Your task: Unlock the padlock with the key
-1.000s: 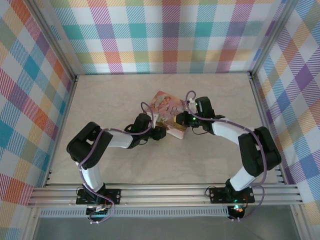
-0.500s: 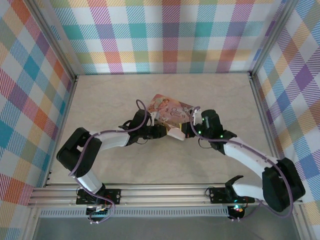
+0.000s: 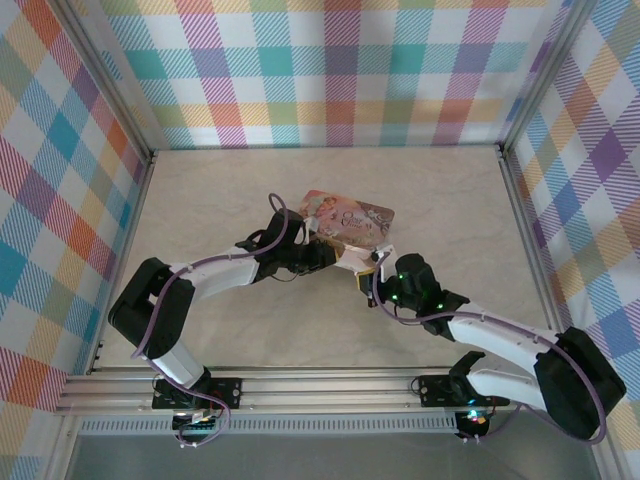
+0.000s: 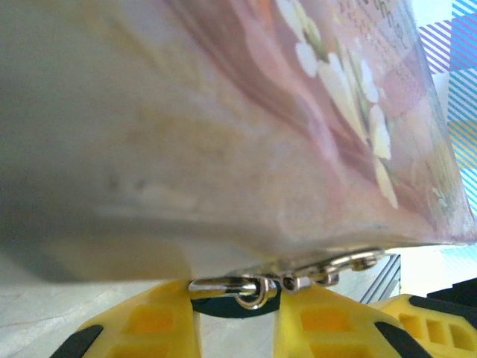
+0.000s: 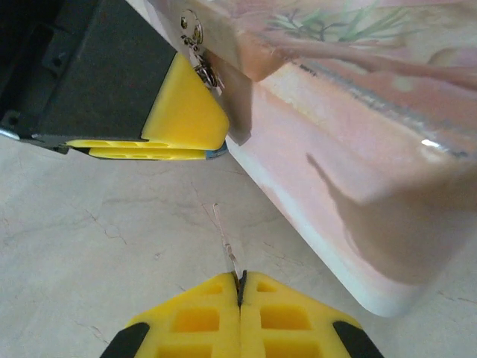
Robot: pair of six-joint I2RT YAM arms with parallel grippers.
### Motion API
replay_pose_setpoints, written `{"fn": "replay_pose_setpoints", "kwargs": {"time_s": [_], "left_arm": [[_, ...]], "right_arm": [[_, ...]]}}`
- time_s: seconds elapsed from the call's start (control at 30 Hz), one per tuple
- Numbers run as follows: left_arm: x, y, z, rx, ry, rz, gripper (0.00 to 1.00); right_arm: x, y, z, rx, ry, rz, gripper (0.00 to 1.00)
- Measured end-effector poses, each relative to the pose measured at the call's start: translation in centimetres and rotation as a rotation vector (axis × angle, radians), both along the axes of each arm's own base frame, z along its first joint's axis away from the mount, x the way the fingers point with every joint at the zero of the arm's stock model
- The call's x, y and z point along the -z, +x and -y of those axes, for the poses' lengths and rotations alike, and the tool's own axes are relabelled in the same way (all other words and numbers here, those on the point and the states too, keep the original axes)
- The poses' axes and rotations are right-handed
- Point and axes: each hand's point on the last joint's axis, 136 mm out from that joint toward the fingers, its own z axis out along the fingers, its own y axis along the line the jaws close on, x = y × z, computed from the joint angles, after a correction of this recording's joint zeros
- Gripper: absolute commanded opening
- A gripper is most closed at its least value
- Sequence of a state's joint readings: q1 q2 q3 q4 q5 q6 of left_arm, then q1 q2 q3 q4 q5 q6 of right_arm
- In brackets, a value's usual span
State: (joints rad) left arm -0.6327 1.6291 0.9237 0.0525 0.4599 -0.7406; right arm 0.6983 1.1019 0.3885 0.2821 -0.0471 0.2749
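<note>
- The left tool (image 4: 237, 300) is clenched on the padlock (image 4: 232, 307). The teal body sits between its yellow fingers (image 4: 149, 324), just under the front edge of the pink tin (image 4: 223, 112), and the silvery shackle (image 4: 250, 292) is hooked through the tin's clasp.
- Risk: the padlock is tiny and pinched at the very fingertips. A push from the key could twist it in the grip or swing it on the clasp, turning the keyhole away.
- The tin rests on the counter (image 3: 230, 190) between the two arms, and neither tool holds it. A sideways shove would likely slide it and drag the padlock along.
- The key (image 5: 226, 240) sticks out of the right tool as a thin sliver over bare counter. It points toward the left tool but is apart from the padlock.
- The right tool (image 5: 240, 280) is clenched on the key, jaws pressed flush together.
- Risk: I cannot see the keyhole. A misaligned approach could strike the padlock's body or a yellow finger, then bend the key, turn it in the grip or knock it loose.
</note>
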Motion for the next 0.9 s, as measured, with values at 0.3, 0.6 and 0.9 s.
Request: {"fn": "replay_pose_setpoints", "kwargs": {"time_s": [0.3, 0.6, 0.9], "left_arm": [[0.0, -0.2, 0.0, -0.023, -0.01, -0.052, 0.13], [0.0, -0.3, 0.0, -0.028, -0.012, -0.065, 0.13], [0.1, -0.4, 0.0, -0.033, -0.011, -0.075, 0.12]], "right_arm": [[1.4, 0.1, -1.3, -0.031, -0.027, 0.014, 0.02], [2.1, 0.5, -2.0, -0.041, -0.024, 0.019, 0.02], [2.3, 0.7, -2.3, -0.044, -0.018, 0.023, 0.02]]}}
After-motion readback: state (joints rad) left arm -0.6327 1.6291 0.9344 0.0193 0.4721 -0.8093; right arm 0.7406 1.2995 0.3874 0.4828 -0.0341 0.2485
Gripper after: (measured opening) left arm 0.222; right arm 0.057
